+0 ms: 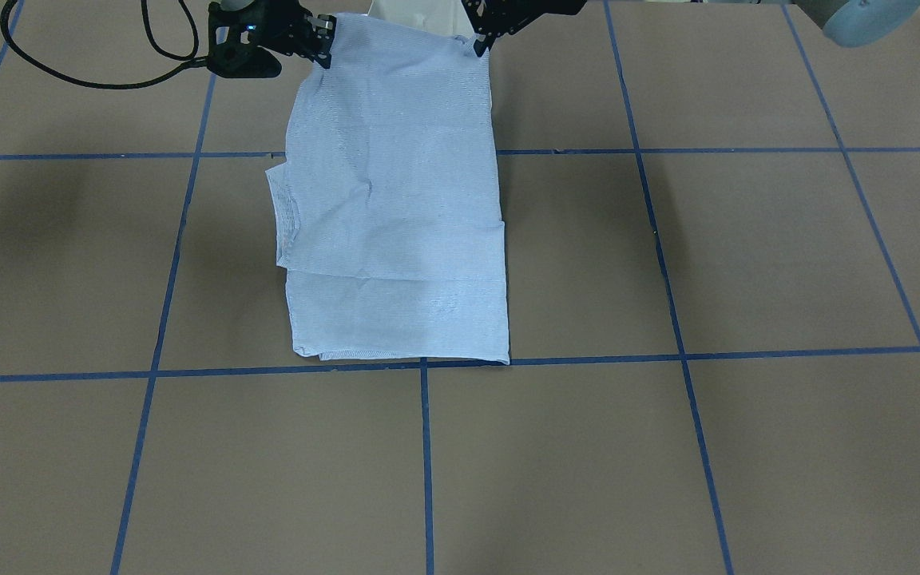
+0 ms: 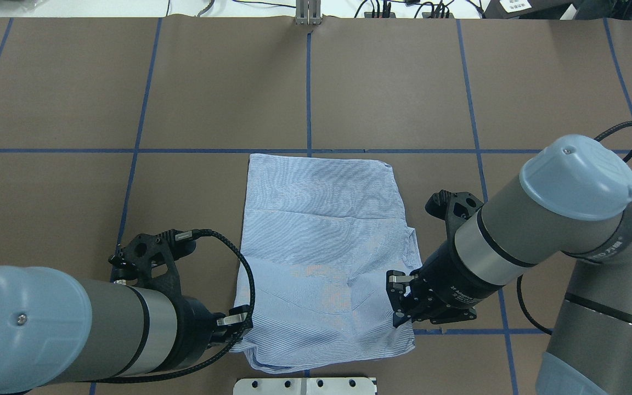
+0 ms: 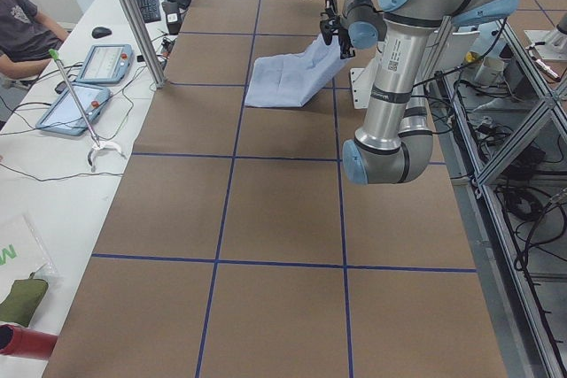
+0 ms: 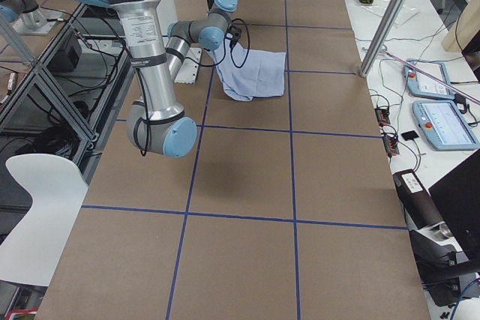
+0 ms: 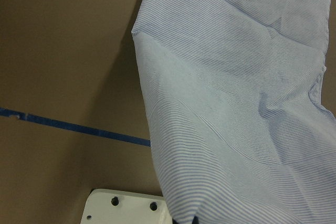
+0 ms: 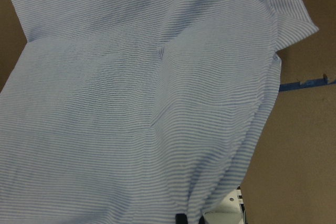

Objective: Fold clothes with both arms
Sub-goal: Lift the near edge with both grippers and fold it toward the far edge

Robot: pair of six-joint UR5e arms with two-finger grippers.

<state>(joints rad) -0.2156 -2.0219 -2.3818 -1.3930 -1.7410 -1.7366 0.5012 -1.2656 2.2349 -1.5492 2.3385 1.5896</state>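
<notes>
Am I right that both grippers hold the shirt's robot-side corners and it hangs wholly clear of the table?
Not quite: the left gripper and right gripper hold those corners, but the shirt lies partly on the table, as the exterior left view shows.

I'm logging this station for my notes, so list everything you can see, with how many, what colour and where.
shirt: one, light blue with fine white stripes, mid-table, robot-side edge lifted.
table: one, brown top.
tape lines: several, blue, gridding the table top.
plate: one, white, at the table edge nearest the robot.
tablets: two, blue-edged, on the side bench.
chair: one, white, on the floor beside the table.
person: one, dark top, seated at the bench.
arms: two, silver-grey with light blue caps, left arm and right arm.
tools: two, black, left tool and right tool, each pinching a raised shirt corner.
</notes>
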